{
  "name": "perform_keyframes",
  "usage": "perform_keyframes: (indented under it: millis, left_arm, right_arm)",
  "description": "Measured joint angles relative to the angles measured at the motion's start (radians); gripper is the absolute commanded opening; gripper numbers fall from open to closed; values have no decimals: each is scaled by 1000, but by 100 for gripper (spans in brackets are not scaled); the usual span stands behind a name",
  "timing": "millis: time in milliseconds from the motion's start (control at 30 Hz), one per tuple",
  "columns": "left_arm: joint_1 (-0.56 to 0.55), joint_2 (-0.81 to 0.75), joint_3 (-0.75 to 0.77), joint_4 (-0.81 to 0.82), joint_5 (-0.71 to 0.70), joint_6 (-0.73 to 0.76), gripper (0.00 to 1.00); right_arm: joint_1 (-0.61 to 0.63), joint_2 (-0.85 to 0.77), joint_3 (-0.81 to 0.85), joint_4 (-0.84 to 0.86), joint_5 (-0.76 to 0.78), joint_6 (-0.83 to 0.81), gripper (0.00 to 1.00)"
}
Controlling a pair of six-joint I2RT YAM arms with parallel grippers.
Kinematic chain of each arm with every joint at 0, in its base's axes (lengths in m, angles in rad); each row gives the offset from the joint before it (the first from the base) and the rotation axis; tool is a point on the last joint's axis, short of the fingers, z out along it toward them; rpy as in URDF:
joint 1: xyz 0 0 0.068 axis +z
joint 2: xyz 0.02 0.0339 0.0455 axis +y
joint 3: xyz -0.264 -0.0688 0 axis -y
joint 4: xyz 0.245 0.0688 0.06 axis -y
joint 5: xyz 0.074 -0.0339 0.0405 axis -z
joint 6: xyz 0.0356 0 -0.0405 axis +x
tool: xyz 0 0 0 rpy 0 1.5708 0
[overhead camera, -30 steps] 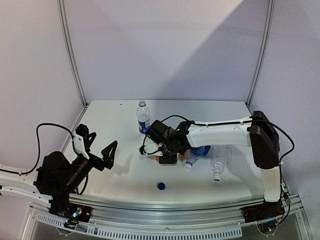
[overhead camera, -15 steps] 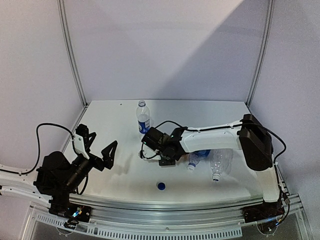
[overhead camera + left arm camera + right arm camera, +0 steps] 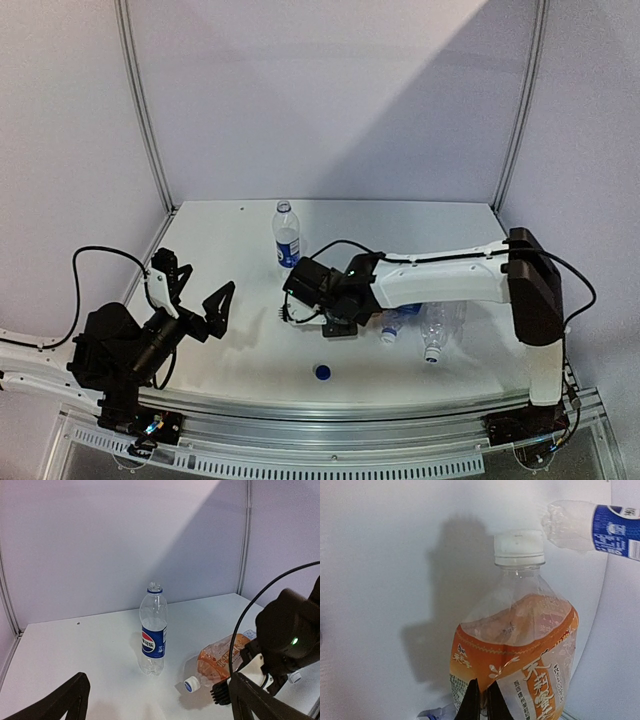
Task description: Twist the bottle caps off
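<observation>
- Overhead, the left gripper (image 3: 205,305) hangs wide open at its own side, well apart from the bottles, probably waiting for a cap to be offered. The right gripper (image 3: 338,322) is low over the table (image 3: 230,350) and hides what it works on. A blue cap (image 3: 321,372) lies loose near the front. A blue-labelled bottle (image 3: 398,318) and a plain bottle (image 3: 441,322) lie under the right arm.
- From the left wrist, the Pepsi bottle (image 3: 152,630) stands upright with a bare neck. The orange bottle (image 3: 222,657) lies on its side, and its white cap (image 3: 191,684) is on and points toward this arm, which I judge handy for twisting.
- From the right wrist, the fingertips (image 3: 474,700) almost meet over the orange label with a fold of it pinched between them.
</observation>
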Motion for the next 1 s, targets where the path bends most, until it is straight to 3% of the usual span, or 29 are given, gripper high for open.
perform_keyframes:
  millis: [233, 433, 600, 733, 867, 1000]
  left_arm:
    - [0, 20, 0, 10, 5, -3, 99]
    - [0, 21, -13, 66, 69, -23, 99]
    - [0, 6, -71, 159, 254, 22, 99]
    - [0, 11, -76, 187, 453, 76, 99]
    - [0, 82, -77, 255, 589, 114, 99]
    - [0, 266, -76, 323, 721, 154, 99]
  right_arm:
    - [0, -177, -47, -4, -33, 62, 0]
    - [0, -404, -220, 98, -189, 167, 0]
    - [0, -692, -452, 239, -427, 273, 0]
    - [0, -875, -526, 305, -619, 330, 0]
    - [0, -965, -528, 373, -808, 365, 0]
    - [0, -954, -528, 413, -980, 388, 0]
